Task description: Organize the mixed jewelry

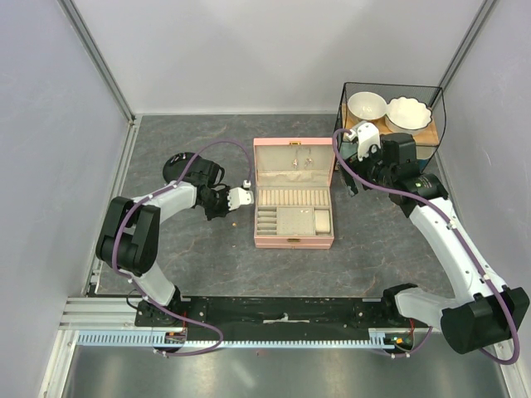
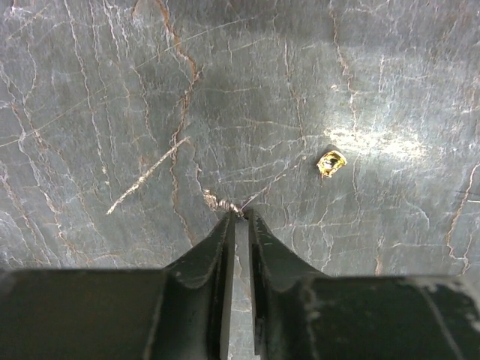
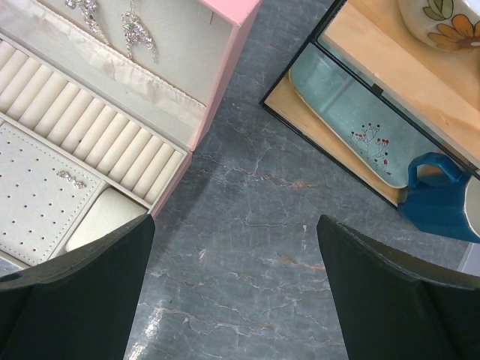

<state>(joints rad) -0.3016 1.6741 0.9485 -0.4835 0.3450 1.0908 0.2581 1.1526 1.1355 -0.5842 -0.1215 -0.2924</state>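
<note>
In the left wrist view my left gripper (image 2: pixel 241 216) points down at the dark marbled table, its jaws a narrow slit apart. A tiny pale metallic piece of the jewelry (image 2: pixel 223 202) lies right at the fingertips, touching them. A small gold piece (image 2: pixel 331 163) rests on the table to the right, apart from the fingers. From above, the left gripper (image 1: pixel 224 212) sits just left of the open pink box (image 1: pixel 294 240). My right gripper (image 3: pixel 236 225) hangs wide open over bare table, with nothing between its fingers. Sparkling pieces (image 3: pixel 131 30) hang in the box lid.
The pink box's wall (image 3: pixel 225 75) is at the right gripper's left, and a small pale pair (image 3: pixel 73 178) sits on its dotted pad. A black wire rack (image 1: pixel 440 124) at the back right holds white bowls (image 1: pixel 366 105), a teal plate (image 3: pixel 345 112) and a blue cup (image 3: pixel 435 195).
</note>
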